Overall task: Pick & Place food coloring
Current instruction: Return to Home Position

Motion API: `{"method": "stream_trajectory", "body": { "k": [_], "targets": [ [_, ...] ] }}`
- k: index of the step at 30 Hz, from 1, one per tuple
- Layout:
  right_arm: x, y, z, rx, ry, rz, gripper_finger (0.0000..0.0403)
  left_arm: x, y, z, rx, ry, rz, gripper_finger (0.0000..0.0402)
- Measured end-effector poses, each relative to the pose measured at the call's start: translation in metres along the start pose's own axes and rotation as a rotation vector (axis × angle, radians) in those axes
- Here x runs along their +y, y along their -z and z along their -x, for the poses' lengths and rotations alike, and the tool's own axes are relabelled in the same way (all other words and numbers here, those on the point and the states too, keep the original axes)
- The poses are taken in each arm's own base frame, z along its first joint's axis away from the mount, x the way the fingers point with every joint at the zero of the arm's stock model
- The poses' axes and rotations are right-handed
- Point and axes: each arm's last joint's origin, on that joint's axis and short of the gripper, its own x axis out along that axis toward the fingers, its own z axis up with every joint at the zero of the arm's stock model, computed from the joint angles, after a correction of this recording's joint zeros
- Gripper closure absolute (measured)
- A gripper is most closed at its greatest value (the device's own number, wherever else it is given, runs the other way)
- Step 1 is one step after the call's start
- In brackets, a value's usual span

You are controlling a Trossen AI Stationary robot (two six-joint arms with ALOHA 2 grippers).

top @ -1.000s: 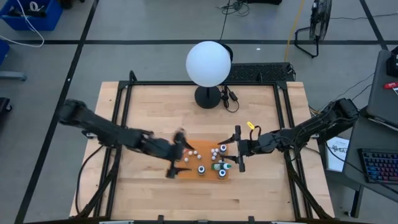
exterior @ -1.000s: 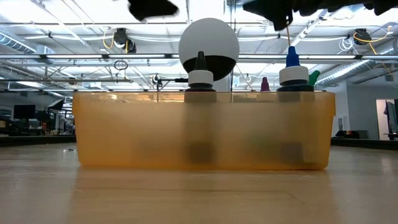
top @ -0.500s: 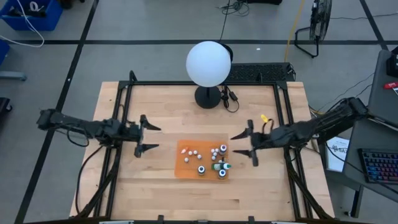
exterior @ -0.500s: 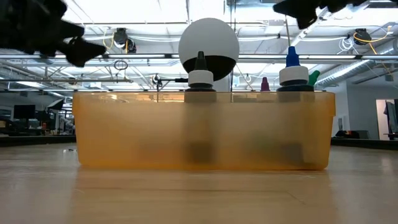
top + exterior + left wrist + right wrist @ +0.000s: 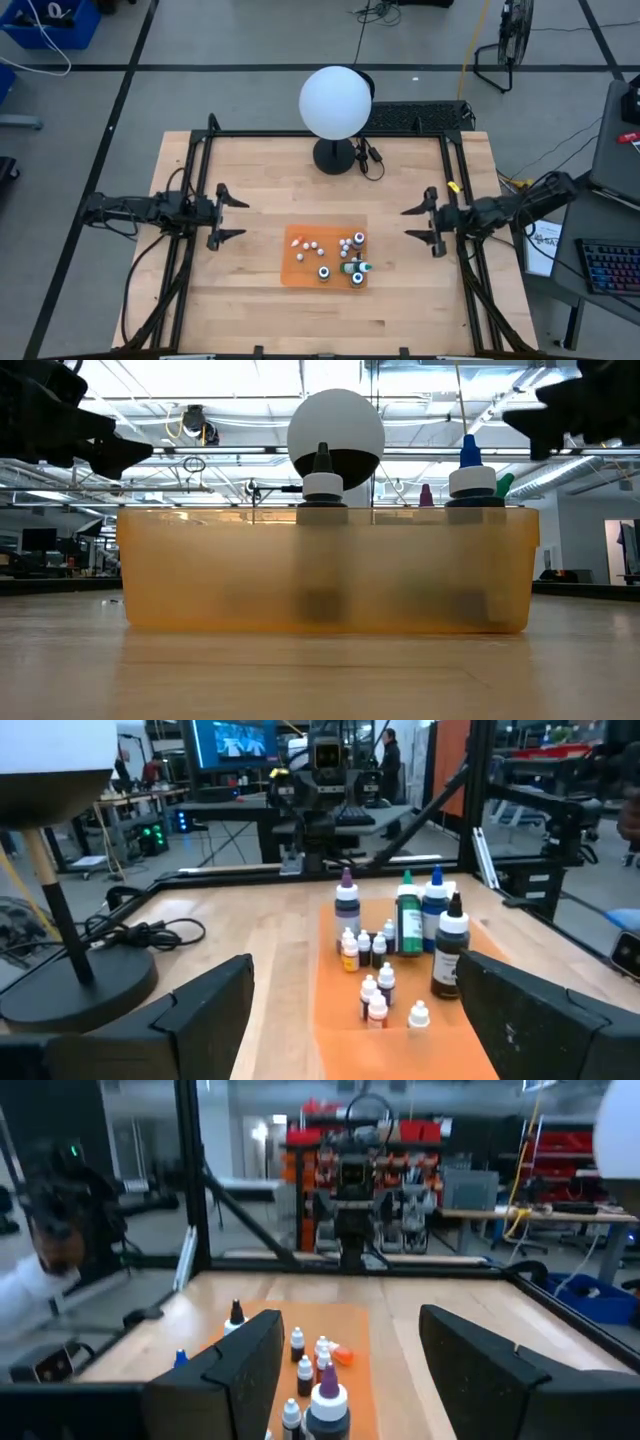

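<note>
All visible food coloring bottles (image 5: 342,258) are in the orange container (image 5: 297,273), so placing looks finished; the left gripper (image 5: 238,217) at nine o'clock and the right gripper (image 5: 408,222) at three o'clock gape empty.

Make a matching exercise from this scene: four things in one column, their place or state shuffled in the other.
Things:
1. left gripper
2. right gripper
3. globe lamp
4. food coloring bottles

Place or state:
a. inside the orange container
b. open, at the table's right side
c. standing at the table's back edge, centre
d. open, at the table's left side

Pairs: 1-d, 2-b, 3-c, 4-a
</note>
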Motion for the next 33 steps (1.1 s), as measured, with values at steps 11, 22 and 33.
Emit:
{"method": "stream_trajectory", "body": {
  "k": [11,22,33],
  "targets": [
    [-0.004,0.014,0.013,-0.079,0.001,-0.030,0.0181,0.000,0.002,-0.001,0.023,-0.005,-0.006,0.0056],
    [-0.003,0.021,0.012,-0.006,-0.001,-0.088,0.0180,0.000,0.003,-0.004,0.034,-0.023,-0.008,0.0055],
    [-0.003,0.021,0.012,-0.004,-0.001,-0.088,0.0180,0.000,0.002,-0.004,0.028,-0.023,-0.008,0.0056]
  ]
}}
